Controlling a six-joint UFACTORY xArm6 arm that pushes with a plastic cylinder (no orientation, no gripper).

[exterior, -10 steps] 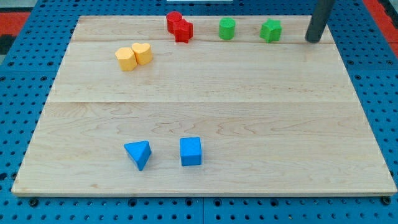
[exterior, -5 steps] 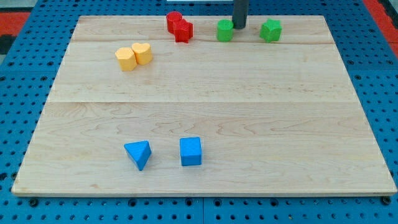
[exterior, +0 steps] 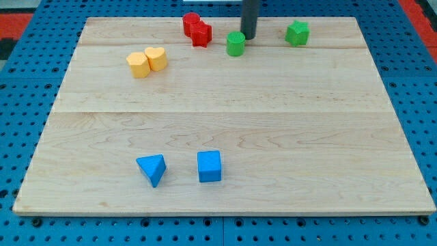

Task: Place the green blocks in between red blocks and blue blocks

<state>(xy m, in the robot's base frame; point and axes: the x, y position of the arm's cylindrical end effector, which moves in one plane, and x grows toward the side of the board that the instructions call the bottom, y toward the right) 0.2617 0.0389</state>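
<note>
My tip (exterior: pixel 248 37) is near the view's top, touching the upper right side of a green cylinder block (exterior: pixel 235 44). A second green block (exterior: pixel 297 33) sits to the right of the tip, apart from it. Two red blocks (exterior: pixel 196 29) lie together to the left of the green cylinder. A blue triangular block (exterior: pixel 152 169) and a blue cube (exterior: pixel 209 166) lie near the view's bottom, left of centre.
Two yellow blocks (exterior: pixel 147 61) sit side by side at the upper left of the wooden board (exterior: pixel 341 150). The board rests on a blue pegboard surface (exterior: pixel 423 102).
My tip moved left from the board's top right corner to the green cylinder and has pushed it a little down and to the left. The other blocks have not moved.
</note>
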